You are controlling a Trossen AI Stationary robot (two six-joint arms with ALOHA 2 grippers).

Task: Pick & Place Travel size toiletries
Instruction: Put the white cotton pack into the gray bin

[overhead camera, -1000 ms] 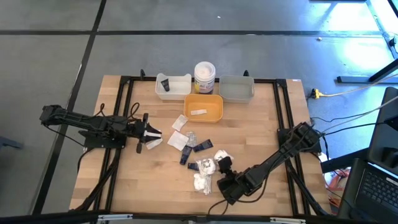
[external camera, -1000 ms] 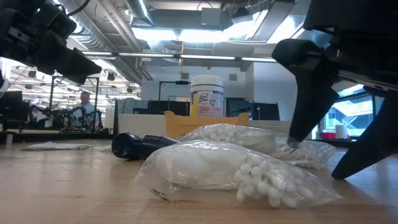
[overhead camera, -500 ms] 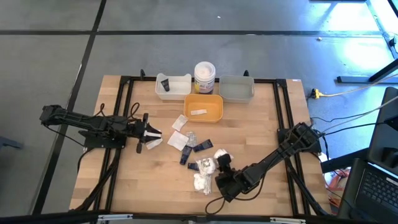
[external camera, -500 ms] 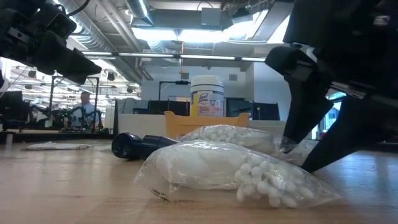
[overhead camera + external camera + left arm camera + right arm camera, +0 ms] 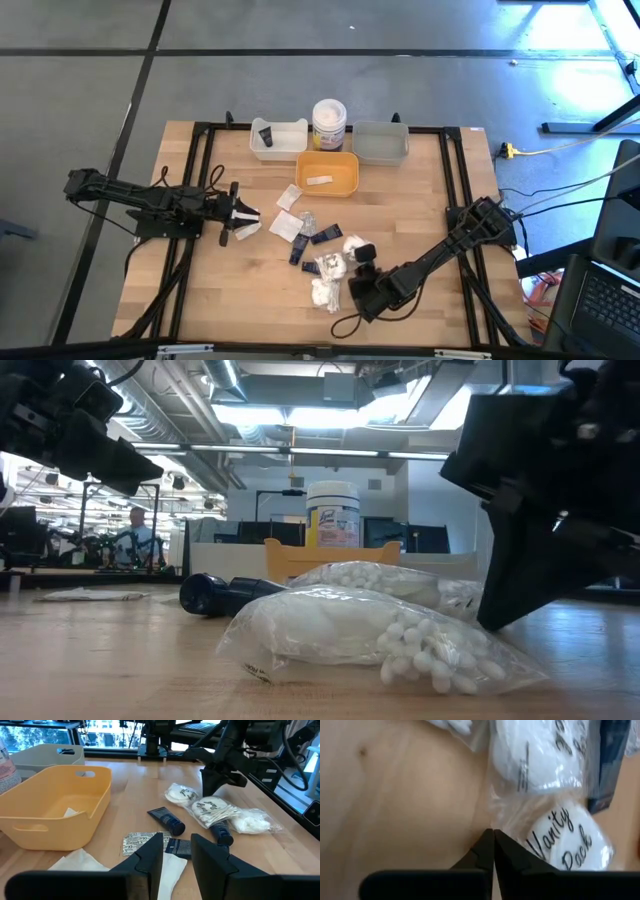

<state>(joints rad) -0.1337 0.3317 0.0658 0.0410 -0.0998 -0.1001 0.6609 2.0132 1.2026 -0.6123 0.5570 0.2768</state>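
Early stage: one black tube (image 5: 265, 134) in white tray (image 5: 279, 149), sachet (image 5: 318, 180) in yellow tray (image 5: 328, 186), rest loose mid-desk (image 5: 420, 210); right gripper (image 5: 352, 282) pinched together on clear-wrapped pack (image 5: 330, 266) at 6 o'clock; left gripper (image 5: 240, 215) part open above white sachet (image 5: 169, 870) at 9 o'clock.

High cam: we look straight down on the whole table (image 5: 420, 200), both arms in frame. Low cam sits at tabletop level, facing across into the room, v. close to the clear-wrapped packs (image 5: 370, 635). L wrist cam looks fwd over the same packs (image 5: 215, 810). R wrist cam is nearly on them (image 5: 560, 840), facing down.
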